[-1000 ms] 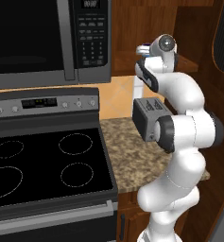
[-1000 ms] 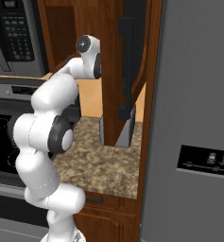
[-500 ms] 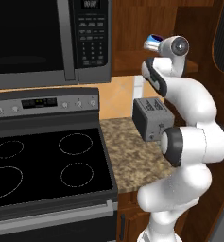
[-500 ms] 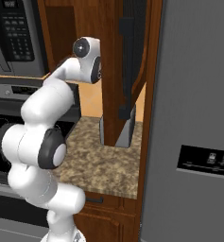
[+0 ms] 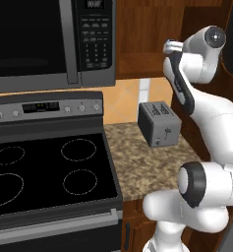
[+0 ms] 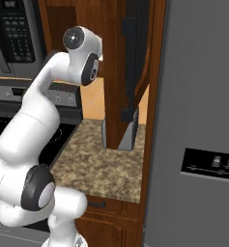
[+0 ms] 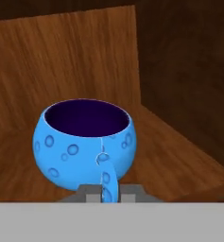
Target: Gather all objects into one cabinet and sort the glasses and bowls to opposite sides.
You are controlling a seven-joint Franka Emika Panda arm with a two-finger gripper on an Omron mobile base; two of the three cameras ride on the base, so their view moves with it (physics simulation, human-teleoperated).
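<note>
A bright-blue cup [image 7: 85, 139] with a dark inside and bubble marks sits close in front of the hand. Its small handle points back at me. My gripper [image 7: 104, 191] is shut on that handle, with the grey fingertips [image 7: 87, 193] pressed against either side of it. The cup is inside the reddish-brown wooden cabinet [image 7: 85, 52], low over its wooden floor and near a back corner. I cannot tell whether it touches the wood. From the left base, the arm's hand [image 5: 171, 48] reaches up into the cabinet [image 5: 147, 29]. Its tall door [image 6: 135, 62] stands open.
A grey toaster [image 5: 160, 123] stands on the speckled granite counter [image 5: 147, 162] below the cabinet. The black stove [image 5: 49, 167] and the microwave [image 5: 39, 39] are to the left. A grey fridge [image 6: 198, 120] stands to the right.
The arm has swung upward and to the right. The blue cup, seen at the hand half a second ago, is now hidden behind the hand.
</note>
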